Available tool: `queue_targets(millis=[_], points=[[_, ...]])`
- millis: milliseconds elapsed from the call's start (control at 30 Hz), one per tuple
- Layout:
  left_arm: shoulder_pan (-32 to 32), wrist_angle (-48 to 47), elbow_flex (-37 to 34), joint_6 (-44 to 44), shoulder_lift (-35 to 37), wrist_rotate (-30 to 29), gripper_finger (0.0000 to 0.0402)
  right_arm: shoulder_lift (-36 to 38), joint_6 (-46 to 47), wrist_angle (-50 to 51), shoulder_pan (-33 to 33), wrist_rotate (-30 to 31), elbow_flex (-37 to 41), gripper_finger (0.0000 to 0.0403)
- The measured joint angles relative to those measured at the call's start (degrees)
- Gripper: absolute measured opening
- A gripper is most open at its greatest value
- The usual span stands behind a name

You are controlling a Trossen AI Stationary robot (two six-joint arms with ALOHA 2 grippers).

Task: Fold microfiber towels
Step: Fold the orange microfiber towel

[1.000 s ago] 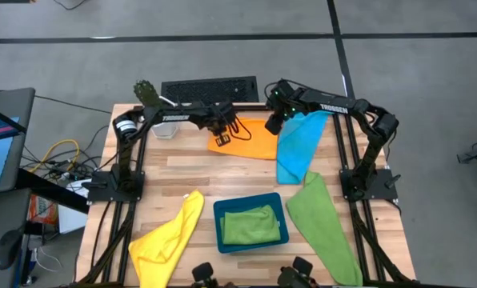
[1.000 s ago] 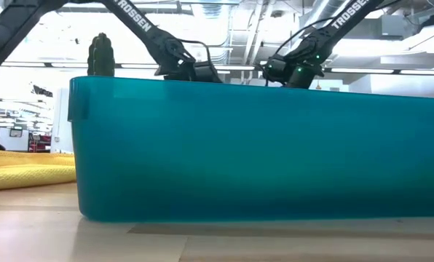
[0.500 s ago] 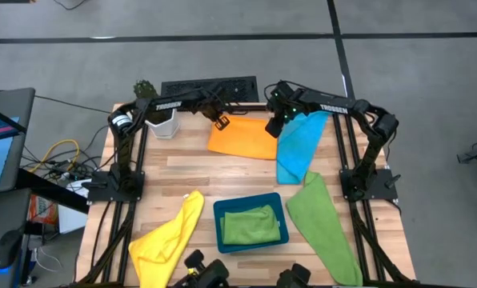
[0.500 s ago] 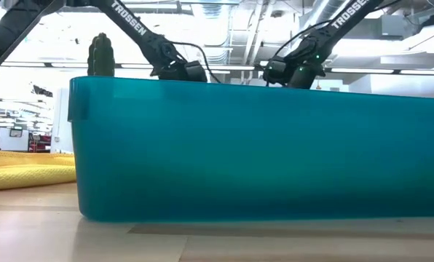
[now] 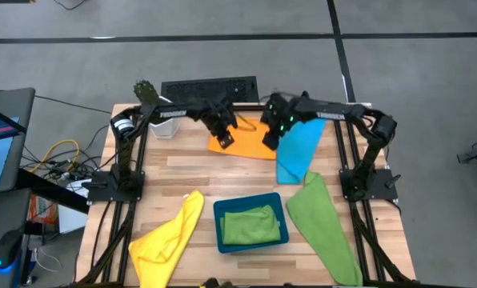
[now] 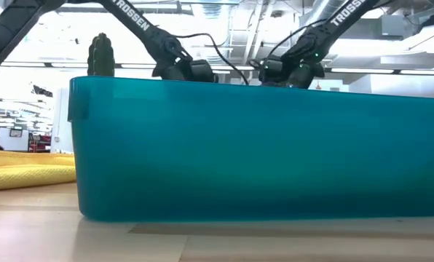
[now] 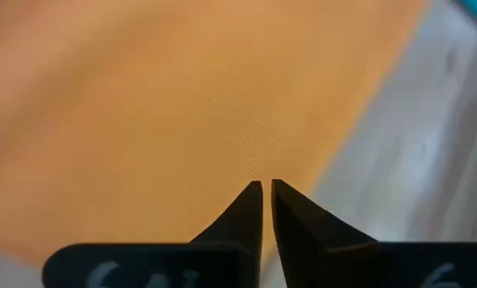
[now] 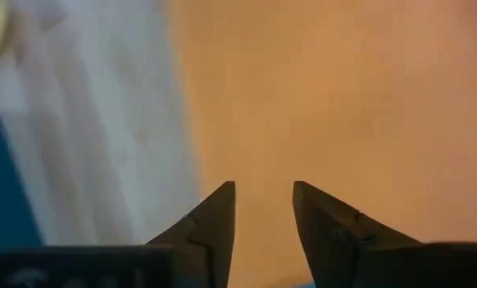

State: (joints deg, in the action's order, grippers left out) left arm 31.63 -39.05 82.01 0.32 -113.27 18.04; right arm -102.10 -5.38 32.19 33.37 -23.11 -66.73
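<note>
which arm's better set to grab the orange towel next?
Probably right: the right gripper is open over the orange towel. The left gripper also hovers there, but nearly shut.

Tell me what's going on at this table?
Both arms work over the flat orange microfiber towel at the table's far edge. The left gripper, jaws nearly shut, and the right gripper, jaws apart, point at it. A green towel lies in the teal rectangular tray; yellow, blue and another green cloth wait.
</note>
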Motion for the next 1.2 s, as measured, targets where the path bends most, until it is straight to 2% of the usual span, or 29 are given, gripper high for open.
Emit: queue_targets(millis=[167, 367, 500, 700, 867, 933, 1033, 1200], points=[[-4.6, 1.1, -5.6, -2.1, 0.4, -6.0, 0.0002, 0.6, 3.9, -7.6, -6.2, 0.2, 7.9, 0.0118], [-7.7, 3.2, -10.2, -4.7, 1.4, -15.2, 0.0003, 4.4, 9.7, -18.2, -12.2, 5.6, 17.4, 0.0068], [-8.0, 5.1, -12.7, -5.9, 1.8, -15.1, 0.0004, 7.6, 11.4, -20.9, -13.8, 10.3, 21.9, 0.0039], [-8.3, 2.8, -13.4, -8.6, 5.0, -14.4, 0.0004, 14.2, 11.7, -23.2, -15.8, 10.3, 23.7, 0.0009], [-8.4, 4.5, -12.2, -9.8, 13.3, -20.1, 0.0004, 20.3, 11.6, -34.9, -16.5, 20.0, 28.6, 0.0017], [-8.3, 8.8, -14.5, -10.2, 15.4, -21.9, 0.0004, 21.5, 14.1, -42.8, -15.8, 19.9, 32.7, 0.0016], [-8.3, 17.7, -18.5, -11.5, 18.6, -20.3, 0.0004, 21.5, 18.0, -51.1, -15.8, 18.8, 38.4, 0.0008], [-8.9, 29.2, -27.9, -14.1, 19.0, -19.7, 0.0004, 17.4, 19.3, -61.6, -17.8, 19.4, 43.5, 0.001]])
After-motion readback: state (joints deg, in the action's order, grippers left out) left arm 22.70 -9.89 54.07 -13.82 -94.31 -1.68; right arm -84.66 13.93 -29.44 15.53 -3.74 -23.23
